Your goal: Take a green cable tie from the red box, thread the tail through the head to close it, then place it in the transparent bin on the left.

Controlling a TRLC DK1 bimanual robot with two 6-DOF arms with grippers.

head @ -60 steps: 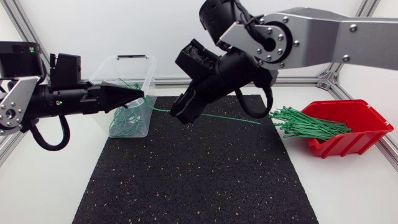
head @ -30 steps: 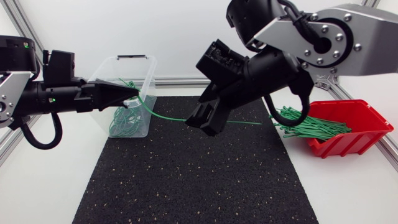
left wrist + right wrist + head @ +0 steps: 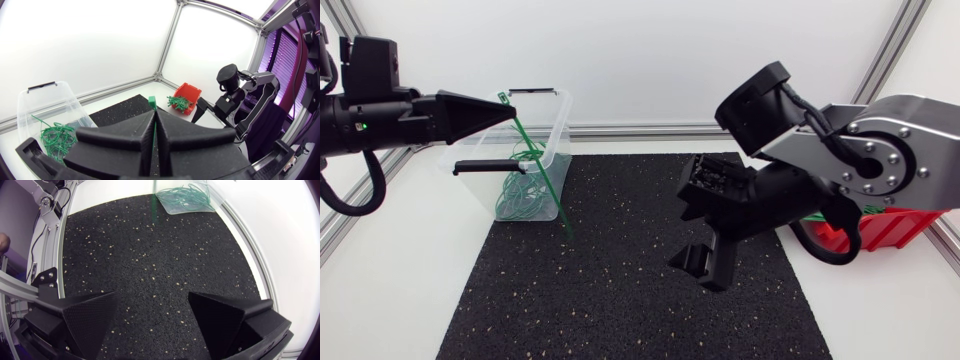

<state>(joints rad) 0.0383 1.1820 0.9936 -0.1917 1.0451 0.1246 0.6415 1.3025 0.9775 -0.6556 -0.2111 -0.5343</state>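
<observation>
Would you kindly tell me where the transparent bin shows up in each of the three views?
Head view: transparent bin at the black mat's far left corner, beneath the left gripper holding a green cable tie.
Left wrist view: bin beside that gripper.
Right wrist view: bin far ahead of the open right gripper, past the mat.
Shared landmark: the black mat.

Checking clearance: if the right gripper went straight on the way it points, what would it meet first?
Probably the black mat: the open right gripper tilts down at bare mat, with the transparent bin farther beyond; depth is unclear.
</observation>
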